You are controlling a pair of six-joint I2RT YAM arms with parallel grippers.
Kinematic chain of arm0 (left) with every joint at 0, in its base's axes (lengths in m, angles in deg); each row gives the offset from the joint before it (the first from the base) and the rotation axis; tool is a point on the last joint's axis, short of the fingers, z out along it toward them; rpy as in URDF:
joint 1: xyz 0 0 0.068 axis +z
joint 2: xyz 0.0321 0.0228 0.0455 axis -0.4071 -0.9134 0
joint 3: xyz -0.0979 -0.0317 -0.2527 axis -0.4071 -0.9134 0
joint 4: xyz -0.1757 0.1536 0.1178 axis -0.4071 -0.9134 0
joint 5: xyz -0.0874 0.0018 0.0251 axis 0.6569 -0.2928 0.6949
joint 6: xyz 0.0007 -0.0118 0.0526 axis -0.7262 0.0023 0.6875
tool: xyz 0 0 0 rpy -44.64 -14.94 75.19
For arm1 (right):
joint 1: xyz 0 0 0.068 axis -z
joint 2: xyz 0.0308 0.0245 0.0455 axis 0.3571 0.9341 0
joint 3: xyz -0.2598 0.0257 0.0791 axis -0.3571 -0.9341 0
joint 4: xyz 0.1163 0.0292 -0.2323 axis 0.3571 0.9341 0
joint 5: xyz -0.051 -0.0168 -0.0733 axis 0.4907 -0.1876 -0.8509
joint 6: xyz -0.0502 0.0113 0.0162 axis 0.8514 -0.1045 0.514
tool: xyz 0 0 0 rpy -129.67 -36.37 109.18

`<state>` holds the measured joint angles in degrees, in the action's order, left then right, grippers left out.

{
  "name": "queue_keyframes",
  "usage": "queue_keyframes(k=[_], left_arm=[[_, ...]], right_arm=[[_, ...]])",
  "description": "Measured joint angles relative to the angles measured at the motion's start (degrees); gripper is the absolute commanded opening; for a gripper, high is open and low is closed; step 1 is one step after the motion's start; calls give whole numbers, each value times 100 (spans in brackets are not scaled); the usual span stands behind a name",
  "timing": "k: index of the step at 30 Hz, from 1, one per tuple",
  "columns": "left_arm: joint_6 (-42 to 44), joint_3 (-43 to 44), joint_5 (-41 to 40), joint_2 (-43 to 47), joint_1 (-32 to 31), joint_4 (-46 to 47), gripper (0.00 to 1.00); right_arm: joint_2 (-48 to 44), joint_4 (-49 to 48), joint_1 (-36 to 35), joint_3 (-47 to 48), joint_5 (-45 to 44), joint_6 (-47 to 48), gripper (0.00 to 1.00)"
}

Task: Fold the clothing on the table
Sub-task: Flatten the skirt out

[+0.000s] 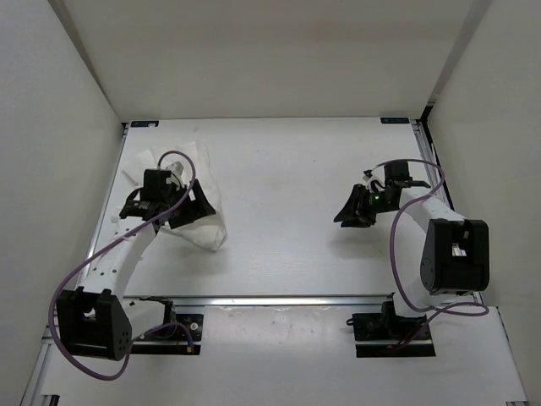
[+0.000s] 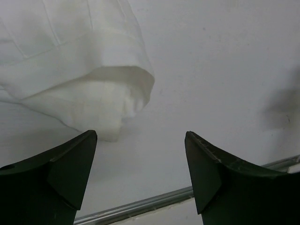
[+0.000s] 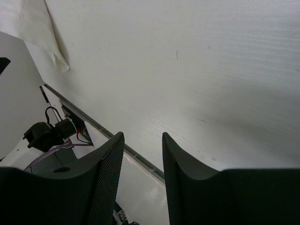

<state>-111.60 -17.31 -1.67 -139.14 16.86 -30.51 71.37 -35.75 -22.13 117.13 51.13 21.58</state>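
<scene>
Clothing: the clothing [image 1: 205,228] lies in a crumpled heap on the left part of the table [image 1: 287,245]. It is not spread flat, and a rounded, doubled edge of it points toward the near rail [image 1: 279,299].
Left gripper: the left gripper [image 1: 166,209] hangs over the heap. In the left wrist view its fingers [image 2: 70,164] stand wide apart with nothing between them. The doubled edge lies just ahead of the fingers, and I cannot tell if it touches them.
Right gripper: the right gripper [image 1: 353,210] is over bare table on the right side, well apart from the clothing. Its fingers [image 3: 108,159] have a narrow gap between them and they hold nothing.
Step in hand: I judge that this is an early step. The left arm is reaching for a grip on the cloth, and no neat fold is made yet.
Next move: it seems the left gripper must go down and forward onto the doubled edge and close on it, taking only a thin layer of the cloth. The right arm probably has to cross toward the heap and take a second edge, so that the garment can be pulled flat.
Care: the fabric is thin and soft, so it may slip or bunch up if the pinch is too shallow.
</scene>
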Motion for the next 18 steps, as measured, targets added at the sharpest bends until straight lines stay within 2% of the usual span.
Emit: queue_keyframes(k=[6, 10, 18], left_arm=[[39, 968, -850, -382, 280, -129, 84], [-4, 1572, -1622, -1226, 372, 11, 83], [7, 2011, -3145, -2848, 262, -66, 82]], right_arm=[[105, -15, -79, 26, 0, -15, 44], [129, -11, -155, 50, 2, -13, 44], [50, -15, -70, -72, -2, -17, 44]])
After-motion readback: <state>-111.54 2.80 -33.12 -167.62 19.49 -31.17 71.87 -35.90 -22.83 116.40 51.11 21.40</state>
